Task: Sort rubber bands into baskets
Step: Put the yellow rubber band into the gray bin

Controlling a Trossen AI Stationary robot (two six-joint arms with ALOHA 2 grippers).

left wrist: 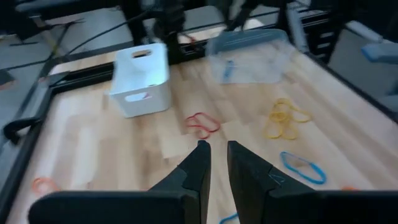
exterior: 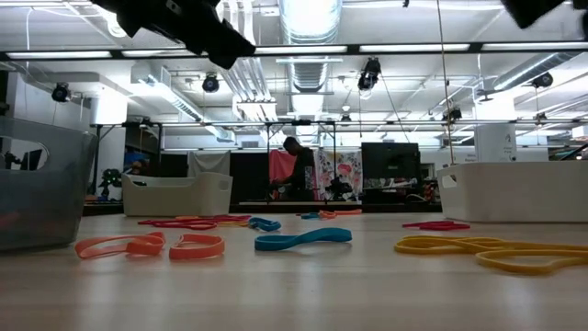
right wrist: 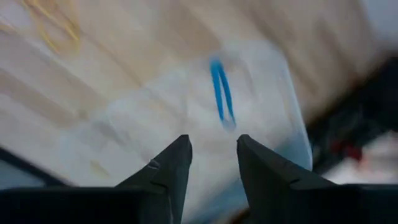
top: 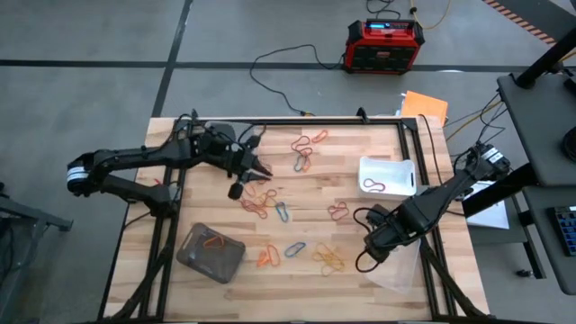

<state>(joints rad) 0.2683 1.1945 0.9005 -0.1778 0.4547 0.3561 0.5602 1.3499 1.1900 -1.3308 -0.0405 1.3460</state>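
- The right gripper (right wrist: 212, 163) hangs over a clear basket (right wrist: 273, 124), fingers apart and empty; a blue rubber band (right wrist: 221, 93) lies blurred inside.
- The left gripper (left wrist: 216, 163), fingers nearly together, holds nothing I can see.
- Most other rubber bands (top: 270, 205) are scattered across the table (top: 360, 171).

Blue rubber band (right wrist: 221, 93) in clear basket (right wrist: 273, 124)

Industrial lab/workshop, big open hall. Low view: exposed silver ducts (exterior: 308, 18) and pipes overhead, strip lights (exterior: 400, 48), hanging cables, monitors (exterior: 390, 164) and benches at far side, a person (exterior: 296, 165) standing at the back. High view: grey concrete floor (top: 90, 99) w/ painted lines, hazard-stripe tape (top: 526, 20) at far right corner, red-and-black box (top: 384, 45) on the floor w/ cables. Wood-plank counter (top: 351, 220) in black metal frame (top: 423, 144), robot arms mounted at each side.
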